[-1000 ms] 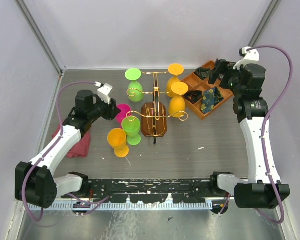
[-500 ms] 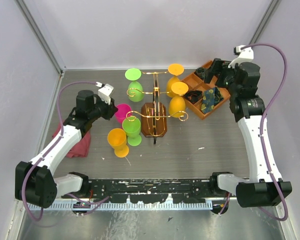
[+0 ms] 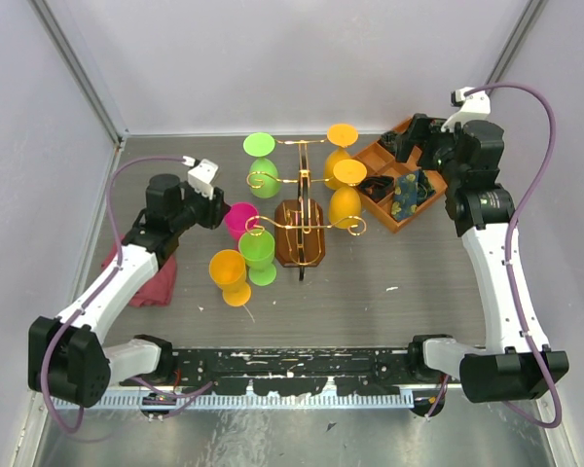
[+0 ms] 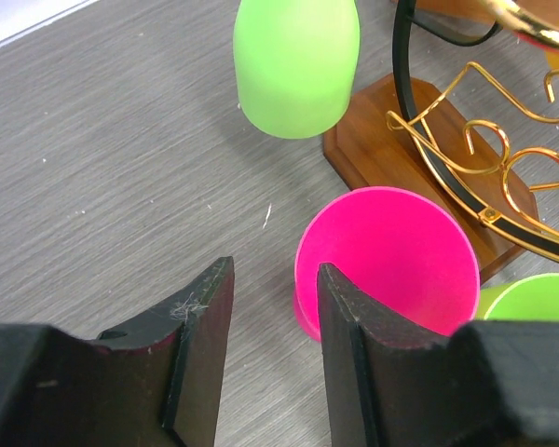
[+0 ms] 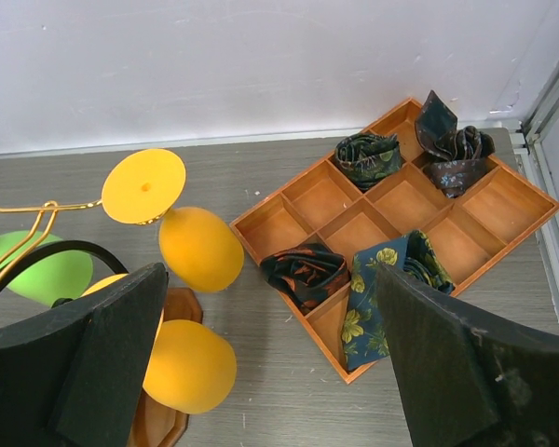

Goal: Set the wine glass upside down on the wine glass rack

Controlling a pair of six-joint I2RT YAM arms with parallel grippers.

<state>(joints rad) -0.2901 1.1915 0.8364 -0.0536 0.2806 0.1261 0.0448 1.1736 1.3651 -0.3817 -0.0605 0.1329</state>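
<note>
The left arm has barely stirred in the last second; its wrist has only edged a touch away from the rack. The left claw [image 4: 275, 275] hangs low over the counter [image 4: 112, 158] with its jaws a narrow way apart and nothing between them. One finger [image 4: 349, 345] sits right against the near rim of the pink glass [image 4: 387, 256]; I can't tell whether it touches.

That pink glass stands upright, mouth up, just beside the dark wooden foot of the wine glass rack [image 3: 302, 238], and it hasn't budged. One green and two orange glasses hang upside down on the gold wire arms, and another green and another orange glass [image 3: 231, 277] wait on the counter nearer the arms.

The bigger shift is on the right: that arm has swung back a little toward the wooden tray [image 5: 321, 200] of folded cloths, and the right claw [image 5: 270, 270] is spread wide and empty, well apart from the rack.

So, to my eye, the pick-up isn't made yet. The left claw seems to be lining up on the pink glass, while the right arm is keeping out of the way.
</note>
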